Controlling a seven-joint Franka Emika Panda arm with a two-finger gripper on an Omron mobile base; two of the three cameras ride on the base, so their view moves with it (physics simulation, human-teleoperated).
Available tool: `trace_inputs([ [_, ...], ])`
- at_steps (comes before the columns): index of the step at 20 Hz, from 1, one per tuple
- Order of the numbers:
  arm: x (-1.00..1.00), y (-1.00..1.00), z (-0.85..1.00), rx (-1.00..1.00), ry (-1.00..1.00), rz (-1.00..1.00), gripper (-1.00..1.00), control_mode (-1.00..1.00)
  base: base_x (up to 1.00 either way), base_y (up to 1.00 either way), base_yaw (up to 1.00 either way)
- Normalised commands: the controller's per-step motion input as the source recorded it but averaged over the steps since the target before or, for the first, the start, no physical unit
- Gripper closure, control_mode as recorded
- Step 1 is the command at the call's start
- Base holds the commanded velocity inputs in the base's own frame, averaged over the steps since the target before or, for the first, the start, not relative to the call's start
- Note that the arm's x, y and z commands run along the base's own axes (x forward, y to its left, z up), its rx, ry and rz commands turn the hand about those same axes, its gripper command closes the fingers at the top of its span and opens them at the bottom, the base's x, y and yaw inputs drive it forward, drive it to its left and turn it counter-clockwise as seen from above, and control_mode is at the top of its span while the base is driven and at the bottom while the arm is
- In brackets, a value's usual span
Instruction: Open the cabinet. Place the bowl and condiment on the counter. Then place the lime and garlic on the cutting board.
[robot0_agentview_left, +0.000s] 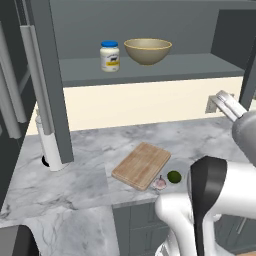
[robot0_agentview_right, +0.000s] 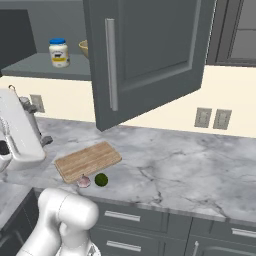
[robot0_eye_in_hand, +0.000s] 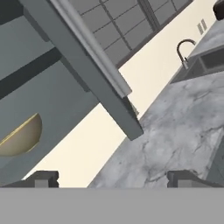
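Observation:
The cabinet (robot0_agentview_left: 165, 70) stands open, its right door (robot0_agentview_right: 150, 50) swung out over the counter (robot0_agentview_left: 75, 175). On its shelf the white, blue-lidded condiment (robot0_agentview_left: 109, 56) stands just left of the tan bowl (robot0_agentview_left: 148, 50). The cutting board (robot0_agentview_left: 141, 165) lies bare on the counter, with the garlic (robot0_agentview_left: 160, 183) and lime (robot0_agentview_left: 174, 176) on the marble at its near right edge. My gripper (robot0_eye_in_hand: 116, 179) is open with nothing between its fingertips (robot0_eye_in_hand: 46, 178). It points past the door's lower edge (robot0_eye_in_hand: 127, 118), and part of the bowl (robot0_eye_in_hand: 22, 138) shows at the left.
A white paper towel roll (robot0_agentview_left: 50, 145) stands by the open left door (robot0_agentview_left: 50, 85). Wall outlets (robot0_agentview_right: 212, 118) sit behind the counter at the right. A sink with a faucet (robot0_eye_in_hand: 186, 50) lies further along. Drawers (robot0_agentview_right: 122, 216) run below the counter edge.

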Motion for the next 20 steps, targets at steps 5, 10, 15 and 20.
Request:
trace_inputs([
  [5, 0.68, 0.03, -0.05, 0.0, 0.0, -0.01, -1.0, -1.0, 0.0, 0.0, 0.0],
  [10, 0.57, -0.09, 0.0, -0.02, 0.0, -0.08, -1.0, -1.0, 0.0, 0.0, 0.0],
  [15, 0.33, -0.03, 0.0, -0.04, 0.0, -0.18, -1.0, -1.0, 0.0, 0.0, 0.0],
  [20, 0.35, 0.0, 0.05, -0.02, 0.0, -0.21, -1.0, -1.0, 0.0, 0.0, 0.0],
])
